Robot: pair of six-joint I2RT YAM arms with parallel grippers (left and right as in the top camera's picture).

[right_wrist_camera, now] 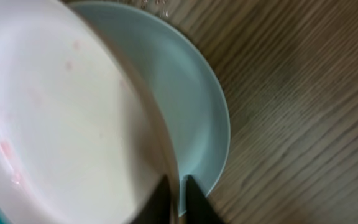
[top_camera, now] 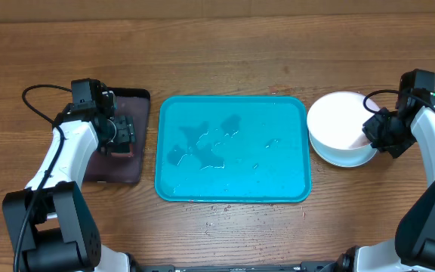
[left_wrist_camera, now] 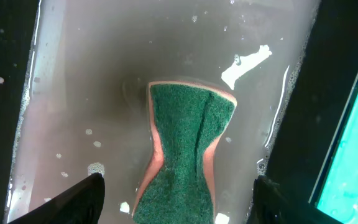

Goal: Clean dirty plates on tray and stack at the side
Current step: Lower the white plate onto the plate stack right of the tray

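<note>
The teal tray [top_camera: 232, 189] lies wet in the middle of the table with no plates on it. To its right the white plate [top_camera: 338, 125] sits over the light blue plate [right_wrist_camera: 194, 93]; the white plate [right_wrist_camera: 61, 112] shows faint pink smears. My right gripper [top_camera: 372, 136] is shut on the white plate's right rim, one finger on each side of it [right_wrist_camera: 178, 198]. The yellow-green plate is not in view. My left gripper [left_wrist_camera: 176, 199] is open above a green sponge [left_wrist_camera: 185, 155] lying in cloudy water.
The small dark tray [top_camera: 119, 170] with the sponge stands left of the teal tray, under my left gripper [top_camera: 119, 132]. Bare wooden table [top_camera: 225, 53] lies behind and around both trays. The teal tray's edge shows at the right of the left wrist view [left_wrist_camera: 353, 168].
</note>
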